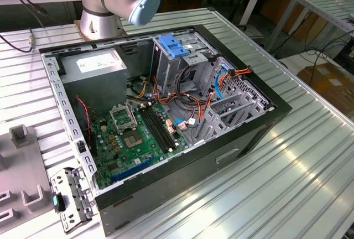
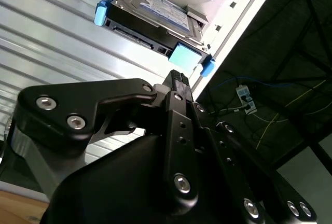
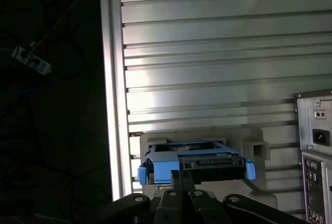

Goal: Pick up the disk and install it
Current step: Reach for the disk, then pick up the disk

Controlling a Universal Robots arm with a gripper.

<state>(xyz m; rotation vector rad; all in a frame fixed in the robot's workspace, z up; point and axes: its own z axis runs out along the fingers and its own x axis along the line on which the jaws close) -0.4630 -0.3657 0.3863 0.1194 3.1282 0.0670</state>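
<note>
- While the gripper (image 2: 178,79) hangs near the hard drive (image 2: 155,12), jaws pressed together and empty, they likely need spreading first.
- Line up squarely with its blue carrier rails (image 3: 248,170).

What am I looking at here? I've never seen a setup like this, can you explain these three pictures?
This is a robot arm working on an open computer. The exterior view is taken from off the arm. It shows the arm standing behind the computer case, which lies open on a ribbed metal table with its green circuit board showing. The two wrist views come from cameras riding on the arm, looking past its black gripper. Just ahead of the gripper is the disk, a silver drive in blue rails, resting in a grey holder on the table. The gripper is shut and holds nothing; the disk is not yet picked up.
</note>
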